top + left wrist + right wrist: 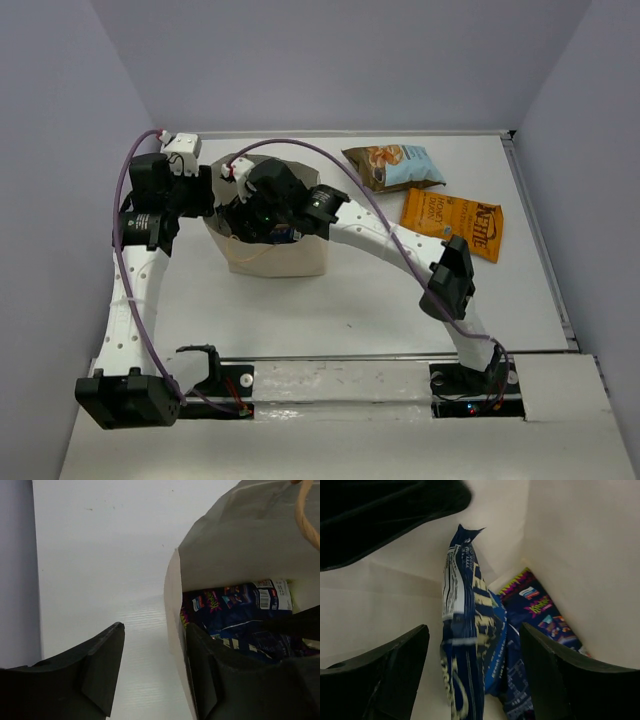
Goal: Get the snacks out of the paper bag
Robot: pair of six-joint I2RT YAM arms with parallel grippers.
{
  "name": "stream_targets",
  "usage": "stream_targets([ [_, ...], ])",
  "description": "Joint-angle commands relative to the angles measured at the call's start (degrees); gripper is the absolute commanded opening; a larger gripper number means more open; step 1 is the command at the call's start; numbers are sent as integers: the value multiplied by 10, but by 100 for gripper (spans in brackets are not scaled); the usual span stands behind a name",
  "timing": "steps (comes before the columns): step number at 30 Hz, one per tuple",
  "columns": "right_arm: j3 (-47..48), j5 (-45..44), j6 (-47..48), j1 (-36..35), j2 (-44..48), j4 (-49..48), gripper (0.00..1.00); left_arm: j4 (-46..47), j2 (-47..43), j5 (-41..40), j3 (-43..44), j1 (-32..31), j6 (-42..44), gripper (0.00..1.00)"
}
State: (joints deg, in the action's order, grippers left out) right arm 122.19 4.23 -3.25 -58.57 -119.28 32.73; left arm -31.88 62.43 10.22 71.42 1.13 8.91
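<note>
The tan paper bag point(275, 258) stands upright mid-table. My left gripper point(205, 195) straddles its left wall point(172, 605): one finger point(102, 665) is outside and the other point(205, 670) is inside against the paper, and the jaws are open. My right gripper point(262, 215) reaches down into the bag, open point(473, 627). A blue snack with white lettering point(465, 630) stands on edge between its fingers, untouched on both sides. A dark purple-blue snack point(540, 610) point(235, 605) lies on the bag floor. A light blue and brown snack point(395, 165) and an orange one point(452, 222) lie on the table, right of the bag.
A twisted cord handle point(305, 515) hangs over the bag's near side. Grey walls enclose the white table point(350, 310) at the left, back and right. The arm bases sit on the near rail point(340, 385).
</note>
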Motion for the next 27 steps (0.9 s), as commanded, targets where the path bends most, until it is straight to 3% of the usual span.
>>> stream_targets([
  [1, 57, -14, 5, -13, -12, -25, 81, 69, -4, -15, -12, -1, -23, 47],
  [3, 58, -20, 5, -13, -31, -31, 84, 78, -9, -2, -19, -1, -34, 24],
  [4, 57, -26, 5, -13, -37, -33, 84, 81, -14, 2, -22, -1, -40, 8],
  [5, 56, -39, 11, -13, -44, -34, 83, 81, -17, 3, -23, -1, -59, 1],
  [7, 55, -69, 16, -13, -63, -36, 65, 81, -26, 13, -24, 0, -77, 0],
  [8, 59, -92, 22, -13, -68, -36, 45, 81, -28, 15, -27, -1, -85, 0],
  [12, 92, -113, 43, -13, -67, -36, 2, 76, -42, 2, -32, -1, -118, 0],
  [19, 147, -66, 72, -13, 32, -77, 1, 86, -45, -31, -41, -1, -147, 0],
  [23, 99, -5, 69, -13, 136, -158, 1, 92, -43, -50, -41, -1, -156, 0],
  [27, 44, -37, 83, -13, 257, -228, 1, 96, -43, -70, -41, -1, -164, 0],
])
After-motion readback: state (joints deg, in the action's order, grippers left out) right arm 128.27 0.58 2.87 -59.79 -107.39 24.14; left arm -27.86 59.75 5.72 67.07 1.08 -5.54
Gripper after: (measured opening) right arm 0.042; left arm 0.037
